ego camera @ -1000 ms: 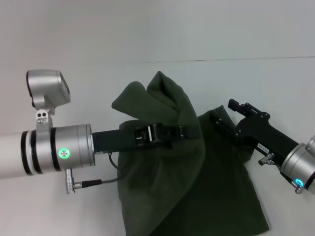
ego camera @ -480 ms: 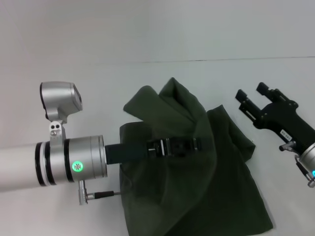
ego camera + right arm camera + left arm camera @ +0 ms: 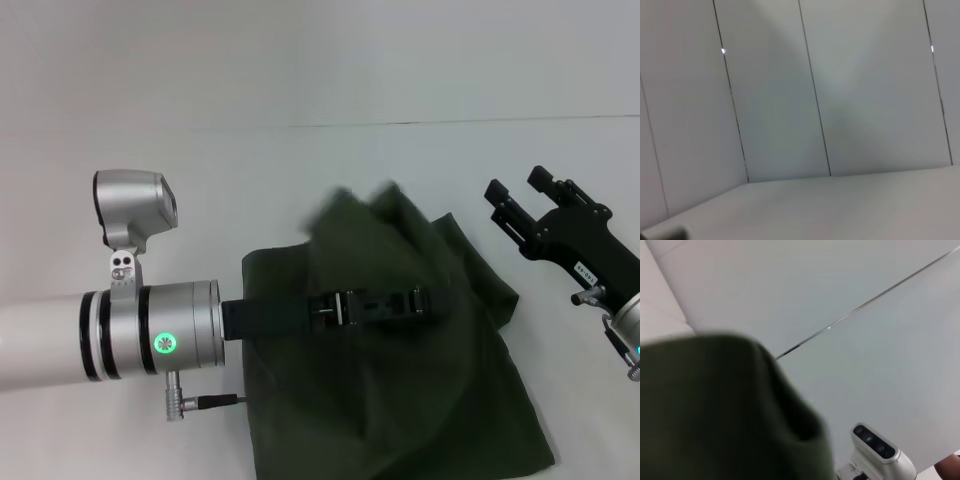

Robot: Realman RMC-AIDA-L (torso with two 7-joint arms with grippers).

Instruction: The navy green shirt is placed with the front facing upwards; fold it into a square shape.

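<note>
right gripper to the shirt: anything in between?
Nothing visible. The right gripper hangs open beside the navy green shirt, only bare white table between them. The left gripper is already over the shirt, above its raised fold.

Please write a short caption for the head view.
Left gripper lets go of a fold over the green shirt; right gripper open beside it.

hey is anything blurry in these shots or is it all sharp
Head view: the raised fold of the navy green shirt is motion-smeared, while the right gripper looks crisp. Left wrist view: the shirt fills the near corner as a soft, out-of-focus mass. Right wrist view: evenly lit wall panels, a white surface below and a blurred dark tip in the bottom left corner.
</note>
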